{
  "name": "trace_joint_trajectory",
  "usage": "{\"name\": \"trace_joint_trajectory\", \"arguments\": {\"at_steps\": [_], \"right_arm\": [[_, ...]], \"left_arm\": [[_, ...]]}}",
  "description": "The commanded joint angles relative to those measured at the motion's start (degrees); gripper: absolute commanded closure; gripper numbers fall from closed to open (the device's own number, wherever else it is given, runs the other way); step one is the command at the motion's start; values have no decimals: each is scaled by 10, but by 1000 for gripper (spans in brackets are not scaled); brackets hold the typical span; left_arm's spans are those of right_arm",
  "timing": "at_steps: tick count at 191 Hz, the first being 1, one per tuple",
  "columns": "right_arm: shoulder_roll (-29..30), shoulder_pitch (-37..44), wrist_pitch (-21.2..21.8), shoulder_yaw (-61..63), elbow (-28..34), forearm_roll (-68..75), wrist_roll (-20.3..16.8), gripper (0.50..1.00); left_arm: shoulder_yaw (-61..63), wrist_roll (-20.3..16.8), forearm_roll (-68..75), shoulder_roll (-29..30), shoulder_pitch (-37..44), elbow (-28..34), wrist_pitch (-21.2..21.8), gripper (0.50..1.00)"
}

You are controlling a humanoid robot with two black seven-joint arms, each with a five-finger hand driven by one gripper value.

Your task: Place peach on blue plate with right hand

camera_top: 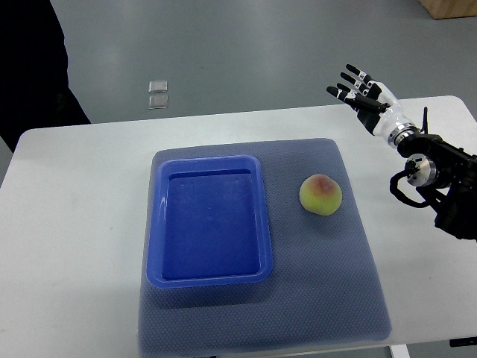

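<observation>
Where the white surface runs nearest the robot, a grey-blue mat covers its middle, reaching almost to the near edge. On the mat's left half sits the blue plate, a shallow rectangular tray with nothing in it. Just right of the plate, apart from its rim, the peach rests on the mat, yellow-green with a pink blush on top. Farther back and to the right, the right hand hangs above the surface's far right part, well apart from the peach, fingers spread wide and holding nothing, its arm entering from the right edge. Beyond the surface, two small clear objects lie on the grey floor.
</observation>
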Motion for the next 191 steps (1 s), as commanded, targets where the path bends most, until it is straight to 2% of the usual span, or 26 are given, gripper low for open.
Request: {"name": "trace_joint_trajectory", "arguments": {"at_steps": [1,52,67,80,115,136,146,147,151,191], "right_arm": [[1,0,1,0,0,-1,-1,572],[1,2,4,-1,4,-7,0,570],[-3,4,43,-8,4,-11,-1,570],[-5,6,60,-10,4,-11,-1,570],[-12,9,71,-13,7,-22,-2,572],[-36,25,119,-14,15,-161,-2,572],[-36,25,119,-14,15,-161,-2,572],[-47,32,131,-14,25,-210,-1,572],[-54,36,135,-14,31,-228,-1,572],[-99,82,148,-32,109,-350,2,572]], "left_arm": [[0,0,0,0,0,0,-1,500],[-1,-1,-1,0,0,1,-4,500],[-1,-2,-1,0,0,1,-4,500],[-2,-1,-1,0,0,1,-4,500],[-2,-2,-1,0,0,0,-4,500],[-2,-1,-1,0,-7,0,-4,500],[-2,-1,-1,0,-7,0,-4,500],[-1,-1,-1,0,-8,1,-4,500],[-1,-2,-1,0,-8,1,-4,500],[-1,-2,-1,0,-9,1,-3,500]]}}
